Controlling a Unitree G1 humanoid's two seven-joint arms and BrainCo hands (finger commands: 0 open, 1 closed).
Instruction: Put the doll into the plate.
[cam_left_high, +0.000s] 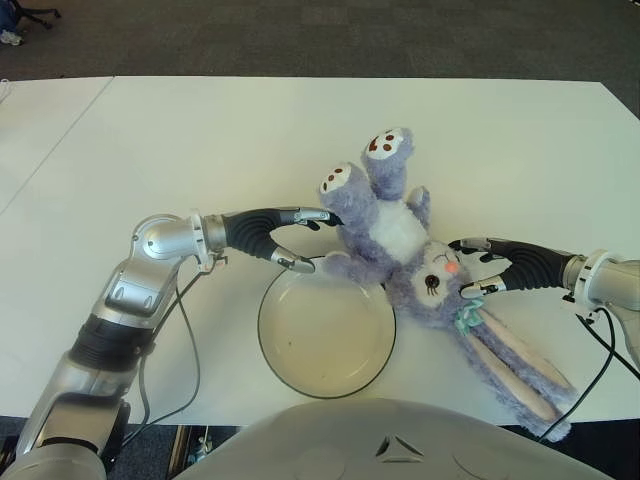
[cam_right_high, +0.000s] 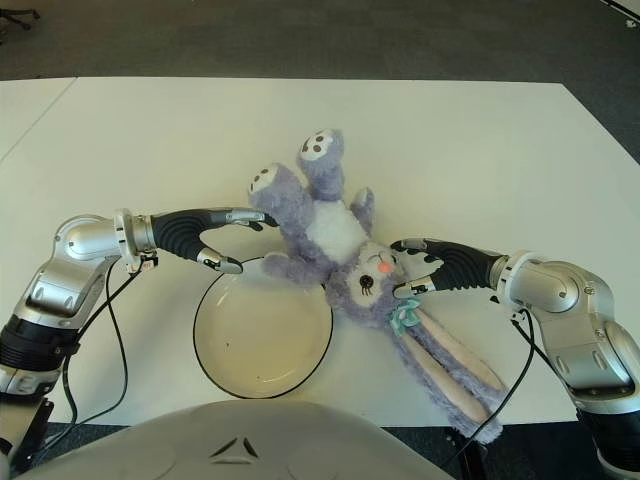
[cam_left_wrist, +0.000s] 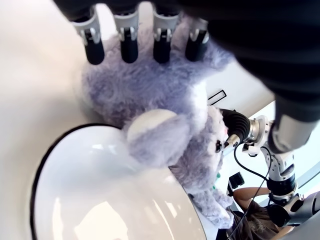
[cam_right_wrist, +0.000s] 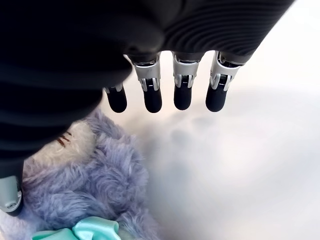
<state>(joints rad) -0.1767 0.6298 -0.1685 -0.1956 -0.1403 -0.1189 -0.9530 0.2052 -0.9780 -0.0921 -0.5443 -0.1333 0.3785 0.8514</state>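
At frame centre, we are flanking the doll (cam_left_high: 400, 240) beside the plate (cam_left_high: 326, 336) with left hand (cam_left_high: 290, 240) and right hand (cam_left_high: 478, 265), fingers extended, gripping nothing.

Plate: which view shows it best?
Left eye view: the whole plate shows, with only its far-right rim under the doll. The right eye view shows the same. The left wrist view shows part of the plate under the doll's arm; the right wrist view shows none of it.
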